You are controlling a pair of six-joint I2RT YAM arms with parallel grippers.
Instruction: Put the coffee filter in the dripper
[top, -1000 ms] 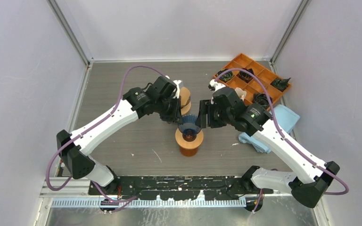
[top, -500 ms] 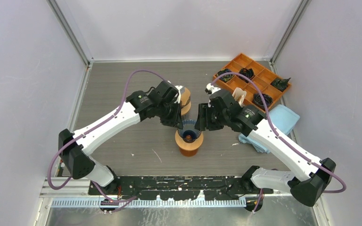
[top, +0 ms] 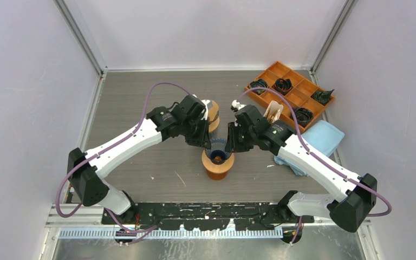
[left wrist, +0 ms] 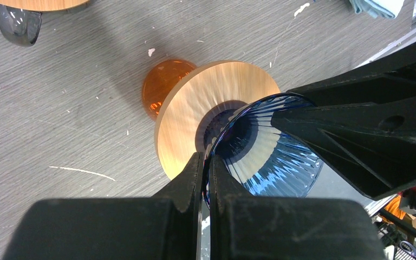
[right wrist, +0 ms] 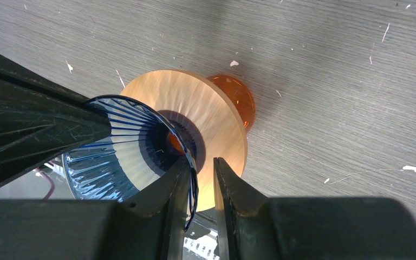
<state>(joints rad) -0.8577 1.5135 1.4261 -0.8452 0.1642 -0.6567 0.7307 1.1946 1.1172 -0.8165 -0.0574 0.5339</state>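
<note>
The filter [left wrist: 271,146] is a blue cone with fine ribs running from rim to tip. Its wall looks thin and glossy, so it is probably light and rather slippery. Whether it would give or crack under a squeeze cannot be told from these views, so a gentle pinch looks safest. The rim is the natural place to take hold, because the ribs there give the fingers something to bite on and the tip stays free to go down into the hole.

The filter hangs between the two arms directly over the dripper [top: 217,167], which stands on the bench [top: 141,108]. Its narrow end points into the dark opening in the middle of the wooden collar [left wrist: 195,103], with the orange glass [left wrist: 162,81] showing below. Whether the tip already rests in the opening cannot be told.

The left hand [left wrist: 206,160] is closed tight on the near rim, with the thin wall pinched between its fingers. The right hand [right wrist: 200,168] takes the opposite side of the rim. Its fingers are only narrowly parted, one inside the cone and one outside. The inner finger lies against the wall, and a sliver of collar shows between the rim and the outer finger, so it seems to straddle the rim rather than clamp it.

A hold on both sides should keep the cone level as it goes down. An uneven release could tip such a light thing out of the hole.
</note>
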